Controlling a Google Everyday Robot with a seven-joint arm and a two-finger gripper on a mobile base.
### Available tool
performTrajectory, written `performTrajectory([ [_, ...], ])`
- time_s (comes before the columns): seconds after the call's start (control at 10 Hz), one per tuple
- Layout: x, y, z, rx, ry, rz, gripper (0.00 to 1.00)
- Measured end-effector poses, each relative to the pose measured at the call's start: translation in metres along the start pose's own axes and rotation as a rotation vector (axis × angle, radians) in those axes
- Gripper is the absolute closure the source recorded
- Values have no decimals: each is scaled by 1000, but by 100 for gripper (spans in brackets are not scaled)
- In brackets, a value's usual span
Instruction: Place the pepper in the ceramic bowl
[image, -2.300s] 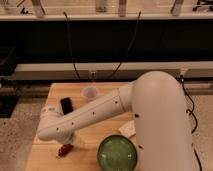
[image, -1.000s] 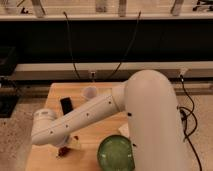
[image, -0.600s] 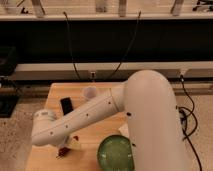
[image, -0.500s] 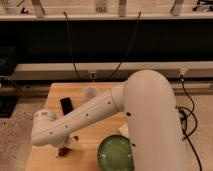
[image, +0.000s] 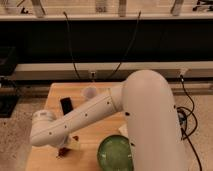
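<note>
Pepper (image: 63, 149) mostly hidden beneath pincer (image: 68, 146) at bench (image: 52, 107) front, bowl (image: 102, 145) just rightward; cannot tell whether clamped. Calls for short rightward carry.

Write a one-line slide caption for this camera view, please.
The gripper hangs at the pepper on the wooden table, beside the empty ceramic bowl.

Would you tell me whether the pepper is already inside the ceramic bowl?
No, the pepper shows left of the ceramic bowl, beside the pincer near the table's front-left corner.
</note>
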Motion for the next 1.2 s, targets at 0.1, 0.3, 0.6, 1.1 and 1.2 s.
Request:
performTrajectory([
  [0.1, 0, -1, -1, 1, 1, -5, 20],
  [0.3, 1, -3, -4, 1, 1, -12, 20],
  [0.6, 1, -4, -1, 2, -1, -15, 20],
  [1.1, 3, -4, 3, 8, -2, -21, 20],
  [1.2, 4, -5, 3, 9, -2, -23, 20],
])
